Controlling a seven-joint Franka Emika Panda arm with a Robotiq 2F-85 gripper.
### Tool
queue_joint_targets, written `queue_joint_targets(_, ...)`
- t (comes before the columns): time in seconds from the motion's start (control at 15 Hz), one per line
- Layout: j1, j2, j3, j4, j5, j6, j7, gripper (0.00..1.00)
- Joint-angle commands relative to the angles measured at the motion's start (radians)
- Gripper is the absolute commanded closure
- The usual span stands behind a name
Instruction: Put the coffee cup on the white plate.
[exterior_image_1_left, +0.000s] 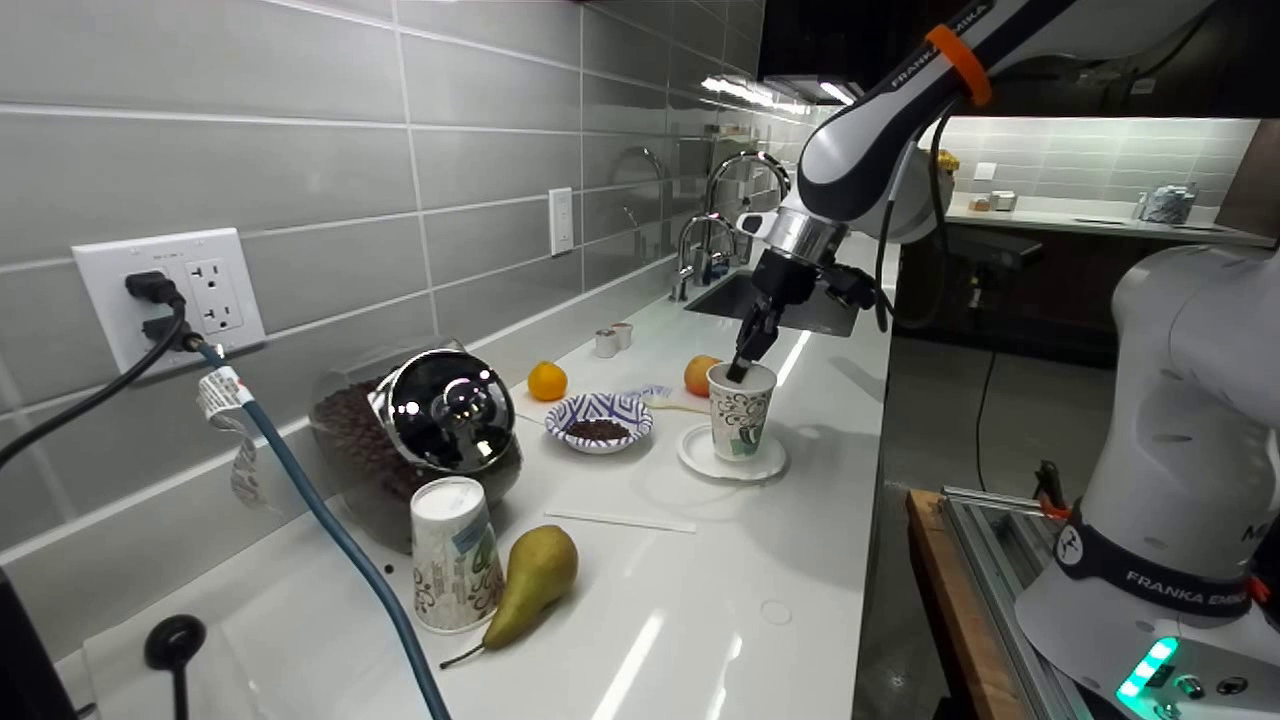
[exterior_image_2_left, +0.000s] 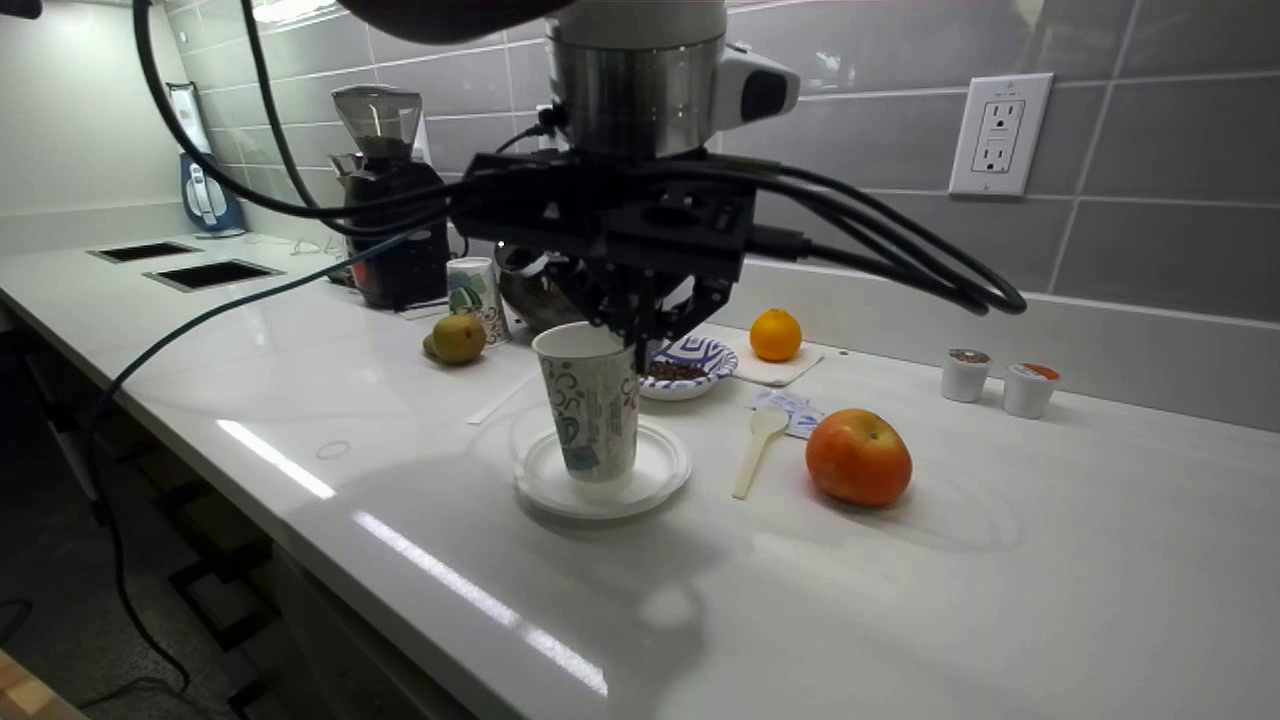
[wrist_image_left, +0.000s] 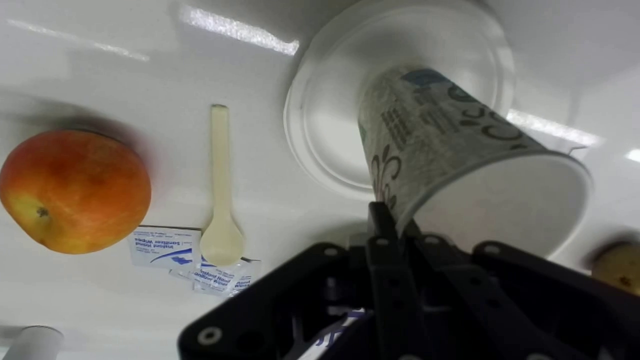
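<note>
The coffee cup (exterior_image_1_left: 738, 420) is a whitish paper cup with a dark leafy print and no handle visible. It also shows in an exterior view (exterior_image_2_left: 588, 415) and the wrist view (wrist_image_left: 430, 130). It stands roughly upright over the middle of the white plate (exterior_image_1_left: 770, 466), a small round plate also seen in an exterior view (exterior_image_2_left: 535, 485) and the wrist view (wrist_image_left: 312, 135). The cup's base touches the plate. My gripper (wrist_image_left: 396, 220) is shut on the cup's wall at the rim, one finger inside and one outside. It points down in an exterior view (exterior_image_1_left: 738, 368).
A red-orange fruit (exterior_image_2_left: 858, 457), a pale spoon (exterior_image_2_left: 758, 450) and wipe packets (wrist_image_left: 167, 247) lie near the plate. A blue-patterned bowl (exterior_image_1_left: 562, 425) with dark bits, an orange (exterior_image_1_left: 547, 381), a large jar (exterior_image_1_left: 450, 410), an upside-down paper cup (exterior_image_1_left: 455, 570) and a pear (exterior_image_1_left: 535, 580) stand further along.
</note>
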Motion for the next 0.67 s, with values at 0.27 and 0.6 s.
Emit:
queue_joint_targets(0.27,0.037,0.03,-0.028,0.0,0.036,0.041,-0.04,0.71)
queue_joint_targets(0.6,0.004,0.004,0.023,0.0,0.009,0.003,-0.018,0.43)
